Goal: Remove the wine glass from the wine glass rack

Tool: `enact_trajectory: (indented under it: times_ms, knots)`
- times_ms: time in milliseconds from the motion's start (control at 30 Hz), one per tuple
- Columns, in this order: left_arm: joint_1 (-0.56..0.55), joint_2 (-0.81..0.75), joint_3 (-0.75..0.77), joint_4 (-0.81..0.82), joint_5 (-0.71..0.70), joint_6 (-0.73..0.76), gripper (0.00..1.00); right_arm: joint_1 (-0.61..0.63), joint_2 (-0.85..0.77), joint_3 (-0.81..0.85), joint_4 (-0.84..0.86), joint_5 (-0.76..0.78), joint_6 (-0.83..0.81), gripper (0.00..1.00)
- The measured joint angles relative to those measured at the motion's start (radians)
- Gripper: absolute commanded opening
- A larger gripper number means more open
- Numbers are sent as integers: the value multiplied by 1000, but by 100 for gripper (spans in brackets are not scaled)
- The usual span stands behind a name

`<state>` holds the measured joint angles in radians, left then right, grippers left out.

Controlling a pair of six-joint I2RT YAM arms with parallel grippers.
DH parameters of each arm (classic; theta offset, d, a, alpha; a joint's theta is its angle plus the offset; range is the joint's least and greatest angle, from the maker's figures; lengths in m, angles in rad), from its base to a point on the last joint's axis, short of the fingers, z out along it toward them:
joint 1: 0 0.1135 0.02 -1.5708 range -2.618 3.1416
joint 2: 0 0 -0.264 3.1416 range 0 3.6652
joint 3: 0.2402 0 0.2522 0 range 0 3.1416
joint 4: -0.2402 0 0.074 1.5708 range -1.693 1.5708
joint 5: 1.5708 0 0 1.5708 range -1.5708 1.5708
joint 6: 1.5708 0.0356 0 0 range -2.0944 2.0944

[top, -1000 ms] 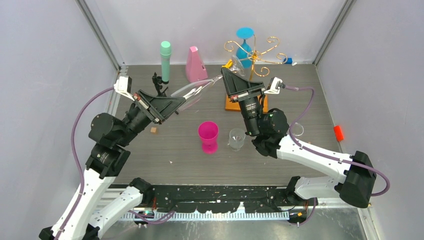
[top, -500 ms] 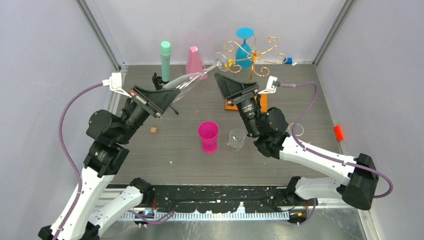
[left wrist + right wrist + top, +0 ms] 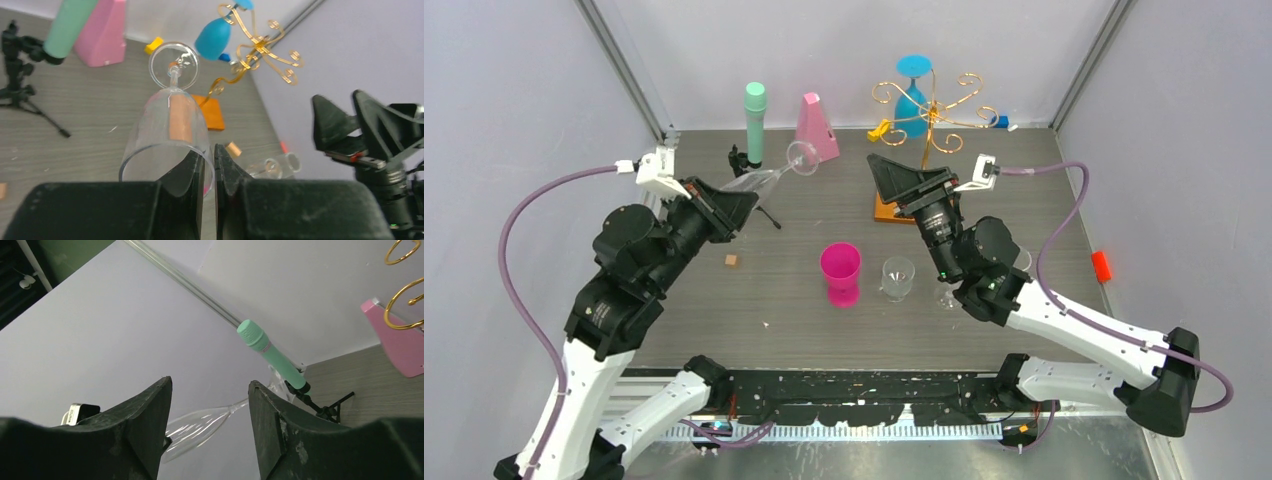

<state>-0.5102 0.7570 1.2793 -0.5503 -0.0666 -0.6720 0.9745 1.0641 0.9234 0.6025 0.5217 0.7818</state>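
Gripping wine glass (image 3: 170, 125) rim: left hand (image 3: 209, 150); right hand (image 3: 210, 384): spread wide, empty

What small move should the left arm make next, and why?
Probably lower the wine glass toward the table: the left gripper, jaws shut on its rim, holds it tilted in the air, clear of the rack; the right gripper has open jaws.

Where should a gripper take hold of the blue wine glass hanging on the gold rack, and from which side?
Probably its bowl, coming from the near left. The blue wine glass hangs upside down, foot caught in the arms of the wine glass rack, so the bowl hangs free, while the pole and curled wires crowd its right side.
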Motion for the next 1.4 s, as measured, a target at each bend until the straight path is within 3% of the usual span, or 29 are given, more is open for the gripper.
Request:
enact_trajectory:
  times_ms: [267, 633, 1400]
  knots:
    - [0, 44, 50, -311, 1, 79, 0, 0, -54, 5, -127, 19, -56, 56]
    - [0, 304, 71, -601, 48, 166, 0, 0, -84, 8, -242, 45, -76, 56]
    - [-117, 530, 97, -637, 74, 243, 1, 1, -146, -49, -285, 85, -76, 56]
